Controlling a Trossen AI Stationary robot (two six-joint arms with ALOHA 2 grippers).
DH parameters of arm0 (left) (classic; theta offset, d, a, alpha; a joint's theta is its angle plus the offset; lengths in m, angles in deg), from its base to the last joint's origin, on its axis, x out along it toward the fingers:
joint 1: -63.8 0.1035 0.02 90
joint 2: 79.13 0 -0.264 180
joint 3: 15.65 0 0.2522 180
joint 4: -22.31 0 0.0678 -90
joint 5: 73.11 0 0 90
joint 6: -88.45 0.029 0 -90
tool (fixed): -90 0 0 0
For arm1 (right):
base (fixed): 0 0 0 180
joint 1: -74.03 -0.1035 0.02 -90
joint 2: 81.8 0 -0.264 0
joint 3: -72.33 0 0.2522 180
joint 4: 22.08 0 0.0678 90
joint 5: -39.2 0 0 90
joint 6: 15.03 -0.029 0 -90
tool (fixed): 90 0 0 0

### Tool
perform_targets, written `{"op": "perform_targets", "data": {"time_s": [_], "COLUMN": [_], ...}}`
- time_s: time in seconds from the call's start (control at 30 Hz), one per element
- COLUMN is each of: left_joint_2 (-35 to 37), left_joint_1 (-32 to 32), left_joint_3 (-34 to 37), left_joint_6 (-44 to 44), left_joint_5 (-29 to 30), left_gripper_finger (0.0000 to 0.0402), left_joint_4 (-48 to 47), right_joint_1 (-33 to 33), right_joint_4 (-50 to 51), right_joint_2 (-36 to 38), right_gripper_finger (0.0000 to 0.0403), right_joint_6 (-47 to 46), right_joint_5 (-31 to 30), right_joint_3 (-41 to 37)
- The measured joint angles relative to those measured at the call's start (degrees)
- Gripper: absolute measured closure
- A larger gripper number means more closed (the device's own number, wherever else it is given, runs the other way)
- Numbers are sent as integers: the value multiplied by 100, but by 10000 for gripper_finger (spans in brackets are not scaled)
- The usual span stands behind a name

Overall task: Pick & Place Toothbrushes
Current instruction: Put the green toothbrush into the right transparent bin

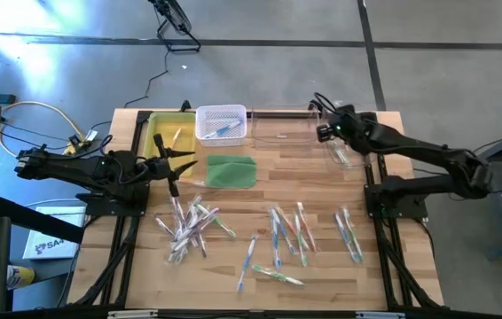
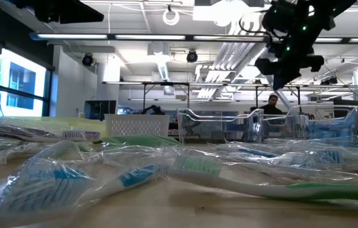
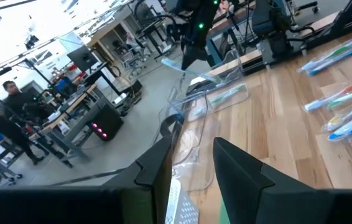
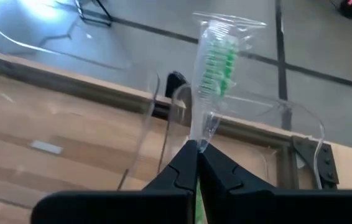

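My right gripper (image 4: 196, 163) is shut on a clear-wrapped toothbrush with green bristles (image 4: 216, 62). It hangs over the right end of the clear bin (image 1: 282, 128) at the table's far edge. In the high view that gripper (image 1: 329, 142) mostly hides the brush. My left gripper (image 1: 176, 164) stands open at the table's left, beside the green pad (image 1: 231, 171), with nothing between its fingers (image 3: 238, 174). Several more wrapped toothbrushes lie flat on the table in loose piles (image 1: 189, 226) (image 1: 288, 232) (image 1: 349, 235). My right gripper pinches the wrapped toothbrush just behind its bristle head (image 4: 202, 140), between the tips of its two fingers. The fingers lie across the brush, slanting down toward the table's far edge. The head sticks out past the fingertips, clear of the table, above the clear bin (image 4: 300, 118).
A yellow bin (image 1: 167, 133) and a white basket (image 1: 222, 122) holding a few brushes stand at the far edge, left of the clear bin. Loose toothbrushes (image 2: 185, 174) crowd the near half of the table. People stand in the room beyond (image 3: 11, 118).
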Motion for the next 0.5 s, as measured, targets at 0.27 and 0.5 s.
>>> {"op": "perform_targets", "data": {"time_s": [0.27, 0.5], "left_joint_2": [-63, -176], "left_joint_1": [0, 0], "left_joint_3": [0, 2], "left_joint_6": [1, 0], "left_joint_5": [0, 0], "left_gripper_finger": [289, 289], "left_joint_4": [-17, -16], "right_joint_1": [381, 685], "right_joint_4": [72, 144], "right_joint_2": [-562, -922], "right_gripper_finger": [400, 400], "right_joint_6": [-60, -46], "right_joint_5": [286, 565], "right_joint_3": [0, 0]}}
